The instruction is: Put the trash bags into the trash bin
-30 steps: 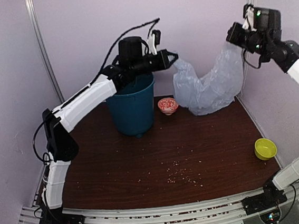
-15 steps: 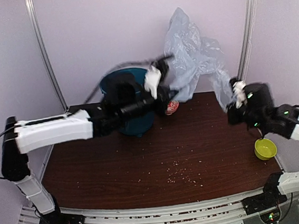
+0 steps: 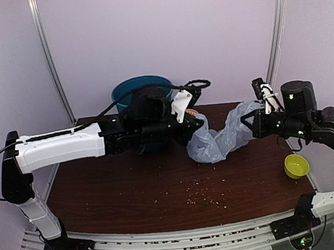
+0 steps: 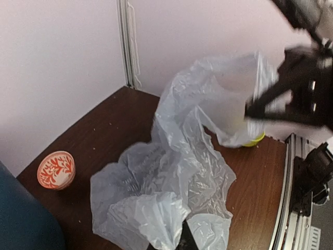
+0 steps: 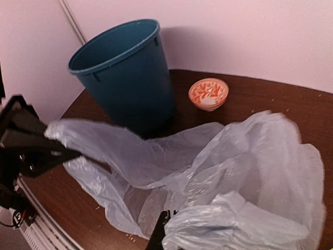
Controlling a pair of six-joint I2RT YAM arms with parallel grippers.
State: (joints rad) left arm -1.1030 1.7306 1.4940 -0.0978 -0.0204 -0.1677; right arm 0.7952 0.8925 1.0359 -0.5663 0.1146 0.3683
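The translucent grey-blue trash bag [image 3: 217,141] hangs stretched between my two grippers, sagging above the table in front of the teal-blue trash bin [image 3: 141,88]. My left gripper [image 3: 196,130] is shut on the bag's left end, to the right of the bin and below its rim. My right gripper [image 3: 249,123] is shut on the right end. In the left wrist view the crinkled bag [image 4: 177,172] bunches at my left gripper [image 4: 182,240]. In the right wrist view the bag [image 5: 229,177] fills the front and the bin [image 5: 125,73] stands behind it, open and upright.
A small red-patterned bowl [image 5: 208,94] sits right of the bin, mostly hidden behind the left gripper in the top view. A lime-green bowl [image 3: 296,165] sits near the table's right edge. Crumbs [image 3: 203,197] lie on the front middle of the table.
The bag, thrown high above the bin half a second ago, has dropped and now sags between the grippers. The right gripper has come down and moved left; the left arm stays low.
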